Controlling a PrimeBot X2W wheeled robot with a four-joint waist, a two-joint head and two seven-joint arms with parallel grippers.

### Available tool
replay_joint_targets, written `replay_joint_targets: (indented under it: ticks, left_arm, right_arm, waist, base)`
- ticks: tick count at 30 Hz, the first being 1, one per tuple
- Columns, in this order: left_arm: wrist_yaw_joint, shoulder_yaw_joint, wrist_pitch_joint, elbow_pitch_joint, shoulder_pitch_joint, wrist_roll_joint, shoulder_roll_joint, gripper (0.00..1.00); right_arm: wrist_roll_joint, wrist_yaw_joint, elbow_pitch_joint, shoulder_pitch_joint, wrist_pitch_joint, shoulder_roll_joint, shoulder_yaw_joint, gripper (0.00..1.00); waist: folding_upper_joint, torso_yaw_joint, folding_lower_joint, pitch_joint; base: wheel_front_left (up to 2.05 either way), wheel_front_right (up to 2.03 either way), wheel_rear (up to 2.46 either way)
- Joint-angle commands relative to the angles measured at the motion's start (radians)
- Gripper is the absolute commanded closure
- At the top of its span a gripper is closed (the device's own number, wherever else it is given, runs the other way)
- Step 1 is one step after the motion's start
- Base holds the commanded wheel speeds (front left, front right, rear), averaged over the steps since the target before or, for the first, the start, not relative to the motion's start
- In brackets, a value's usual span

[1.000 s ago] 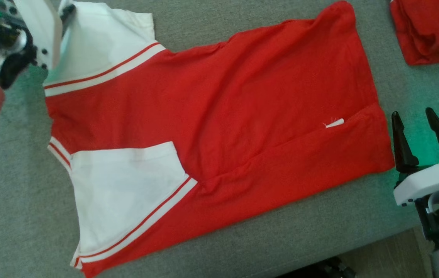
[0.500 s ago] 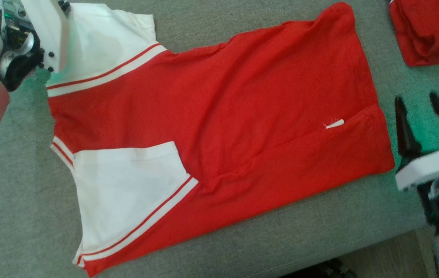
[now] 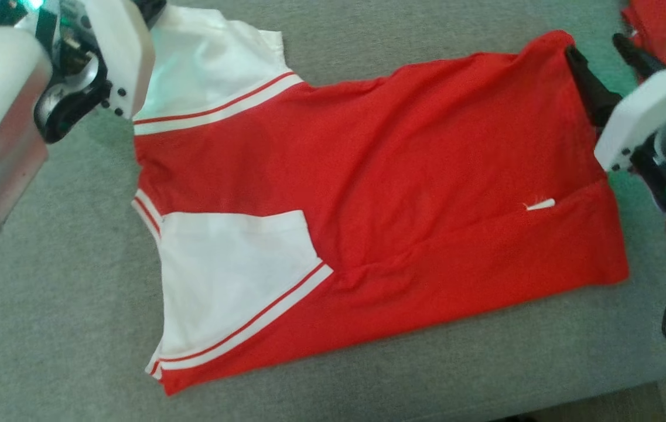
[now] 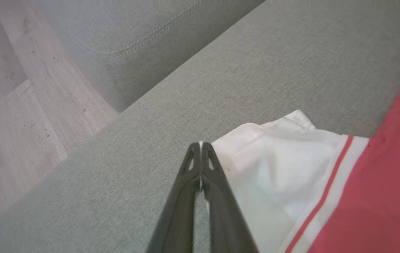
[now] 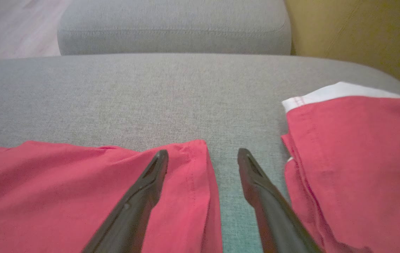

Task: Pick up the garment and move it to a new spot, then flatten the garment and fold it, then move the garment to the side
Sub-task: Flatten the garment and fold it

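Jaws of the left gripper [image 4: 200,146] are together, clamped on the edge of one white sleeve [image 4: 273,168], with a sliver of white cloth showing between the fingertips. Jaws of the right gripper [image 5: 203,154] stand wide apart and hold nothing. One finger [image 5: 150,179] sits over the red hem corner of the garment [image 3: 397,176]. The other finger [image 5: 256,182] sits over bare grey fabric just beside that corner. The garment lies spread flat on the grey sofa cushion [image 3: 45,322], collar end toward the robot's left and hem toward its right. Count on the garment: one red body, two white sleeves, and one small white tag [image 3: 539,204] near the hem. Each sleeve joins the body at a white band carrying a thin red stripe. The near sleeve [image 3: 233,275] lies folded in over the body. A second red garment [image 5: 354,158], with a white edge at its top, lies on the same cushion just beyond the right gripper, apart from the first. Total: two garments, two grippers, two fingers per gripper. Pale wooden floor [image 4: 10,105] shows beyond the cushion edge in the left wrist view.
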Motion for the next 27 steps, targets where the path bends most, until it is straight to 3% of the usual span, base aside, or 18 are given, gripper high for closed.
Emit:
replay_joint_targets:
  ticks: [1,9,10,11,12,13,17,19,27]
  left_arm:
    - [0.002,0.025,-0.010,-0.027,-0.072,-0.008,0.043,1.00]
    - [0.002,-0.049,-0.034,-0.065,-0.117,-0.042,0.056,1.00]
    - [0.002,-0.056,-0.036,-0.066,-0.121,-0.043,0.057,1.00]
    - [0.002,-0.062,-0.038,-0.067,-0.124,-0.046,0.057,1.00]
    - [0.002,-0.067,-0.041,-0.067,-0.127,-0.048,0.058,1.00]
    - [0.002,-0.072,-0.043,-0.067,-0.130,-0.050,0.059,1.00]
    - [0.002,-0.086,-0.048,-0.066,-0.138,-0.057,0.058,1.00]
    - [0.002,-0.091,-0.053,-0.066,-0.142,-0.059,0.057,1.00]
    - [0.002,-0.101,-0.156,-0.043,-0.166,-0.029,0.061,1.00]
  right_arm:
    - [0.018,-0.001,0.000,-0.027,0.019,-0.022,0.020,0.00]
    - [0.071,-0.001,0.181,-0.160,0.068,-0.042,0.099,0.00]
    - [0.075,-0.001,0.197,-0.169,0.067,-0.044,0.107,0.08]
    - [0.080,-0.001,0.212,-0.177,0.067,-0.046,0.114,0.23]
    - [0.085,-0.001,0.226,-0.184,0.065,-0.047,0.121,0.46]
    - [0.091,-0.001,0.239,-0.191,0.064,-0.048,0.127,0.55]
    - [0.104,-0.001,0.282,-0.214,0.054,-0.055,0.147,0.75]
    - [0.111,-0.001,0.299,-0.223,0.047,-0.058,0.155,1.00]
    - [0.132,-0.001,0.321,-0.267,-0.053,-0.072,0.168,1.00]
  waist:
    - [0.0000,0.014,0.0000,-0.001]
    - [0.0000,0.044,0.0000,0.008]
    - [0.0000,0.047,0.0000,0.010]
    - [0.0000,0.049,0.0000,0.011]
    - [0.0000,0.051,0.0000,0.011]
    - [0.0000,0.053,0.0000,0.012]
    - [0.0000,0.060,0.0000,0.017]
    - [0.0000,0.064,0.0000,0.018]
    - [0.0000,0.078,0.0000,0.013]
  base:
    - [0.00,0.00,0.00]
    - [0.00,0.00,0.00]
    - [0.00,0.00,0.00]
    - [0.00,0.00,0.00]
    - [0.00,0.00,0.00]
    - [0.00,0.00,0.00]
    - [0.00,0.00,0.00]
    - [0.00,0.00,0.00]
    - [0.00,0.00,0.00]
